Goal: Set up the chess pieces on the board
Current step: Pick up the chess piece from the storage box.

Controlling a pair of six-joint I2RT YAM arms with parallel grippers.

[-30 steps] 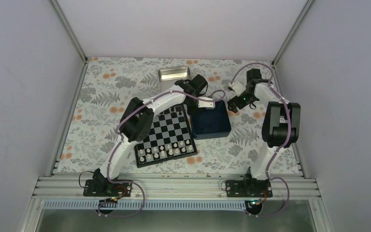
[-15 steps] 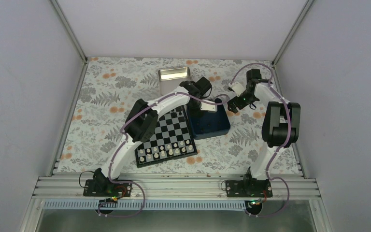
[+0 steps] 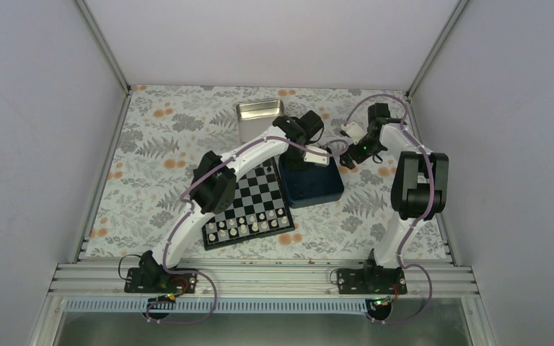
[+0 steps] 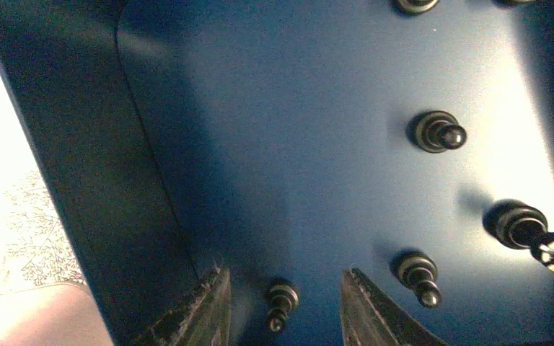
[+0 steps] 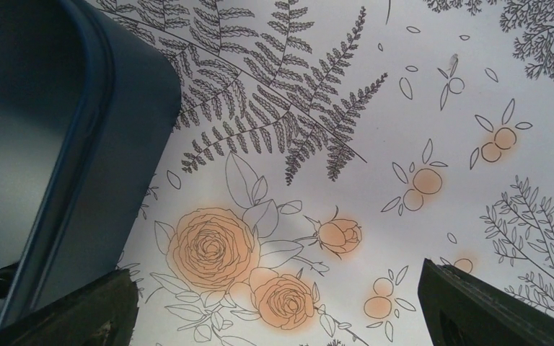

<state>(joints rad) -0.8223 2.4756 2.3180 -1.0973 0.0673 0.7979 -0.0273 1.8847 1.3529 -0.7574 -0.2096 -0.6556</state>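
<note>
Inside of a navy blue box [image 4: 260, 144], viewed from the left wrist. Standing scattered on its floor, several tiny black chess pieces [image 4: 438, 133]. Left claw [image 4: 285, 282] down inside the box, partly open, straddling one black pawn [image 4: 281, 306] with gaps on either side; not clamped on it, holding nothing. Another pawn [image 4: 418, 275] just outside one finger.

From above: board [image 3: 252, 189] on the floral desk [image 3: 151, 144], just beside the box, with cream-white pieces [image 3: 249, 225] filling its two near rows. Right claw [image 5: 278, 277] spread wide, empty, hovering over the desk's flower print next to a corner of the box.

Risks, as a judgement only:
- On closing off-centre, likely to tip the small round pawn or squirt it sideways instead of pinching it.
- Might knock the neighbouring pawn over with the outer face of a finger.
- Close to the box wall on the other side, so could scrape it and shove the box into the board, disturbing the white rows.
- Too high a pinch, on the rounded head, liable to slip during the lift.
</note>
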